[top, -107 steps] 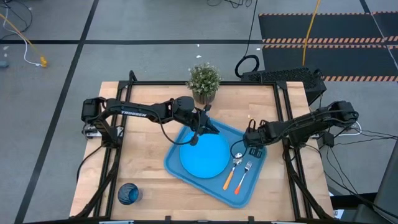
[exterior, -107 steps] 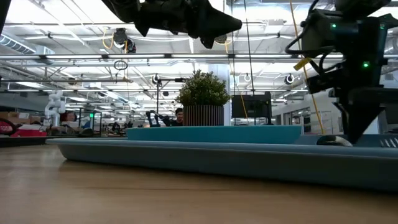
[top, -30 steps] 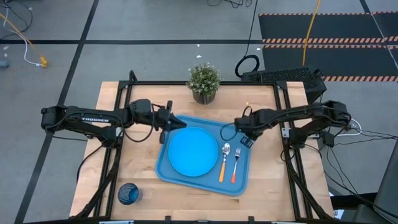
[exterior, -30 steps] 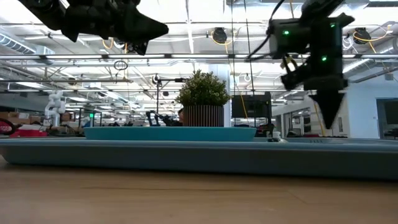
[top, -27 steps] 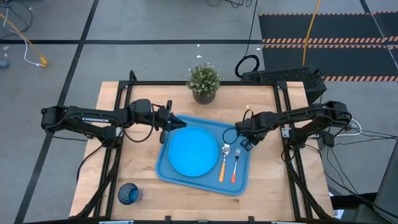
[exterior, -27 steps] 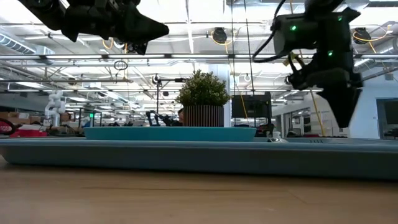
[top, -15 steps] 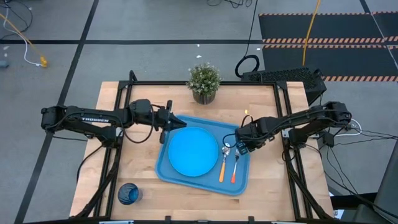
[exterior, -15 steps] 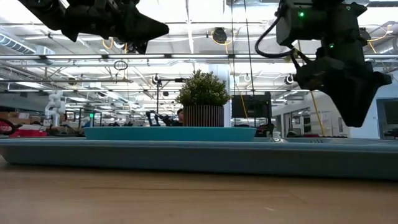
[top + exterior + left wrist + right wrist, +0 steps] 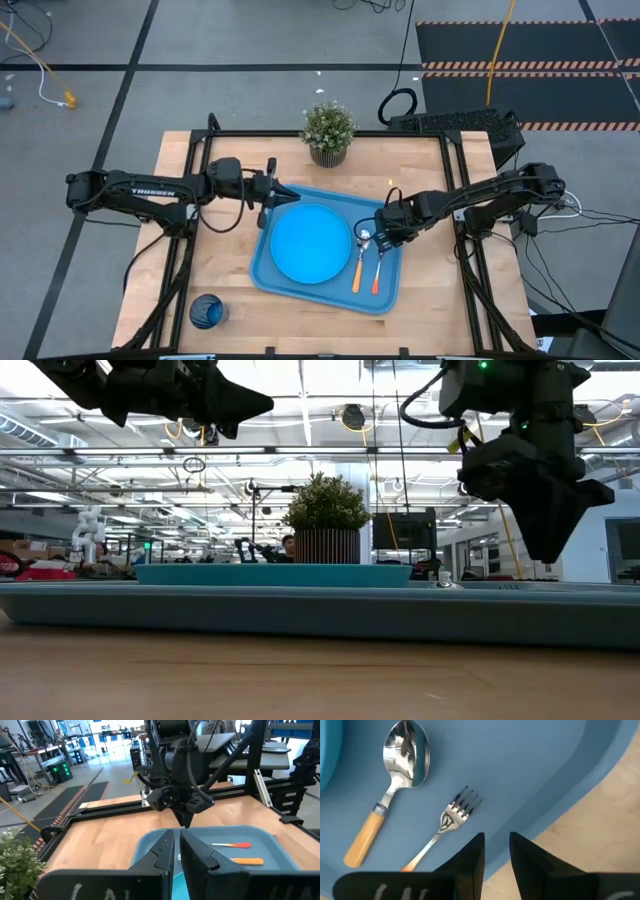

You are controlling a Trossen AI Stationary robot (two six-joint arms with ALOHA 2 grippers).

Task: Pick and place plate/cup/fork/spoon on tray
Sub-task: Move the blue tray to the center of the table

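Over the tray's right side, the right gripper (image 9: 381, 238) hangs just above the fork (image 9: 447, 827), fingers a narrow slit apart, holding nothing. A second ago it sat farther back near the tray's far right rim; it has since slid nearer over the cutlery, likely nudging or checking placement. Fork and spoon (image 9: 359, 262) lie side by side on the tray (image 9: 300, 293), right of the plate (image 9: 310, 244), so three items look done. Left gripper (image 9: 287, 197) has stayed parked at the tray's far left corner, fingers nearly closed, empty. Cup (image 9: 206, 311) still sits off-tray at the table's near left, well apart, so that's what remains. From table height the cutlery is mostly hidden behind the tray rim.
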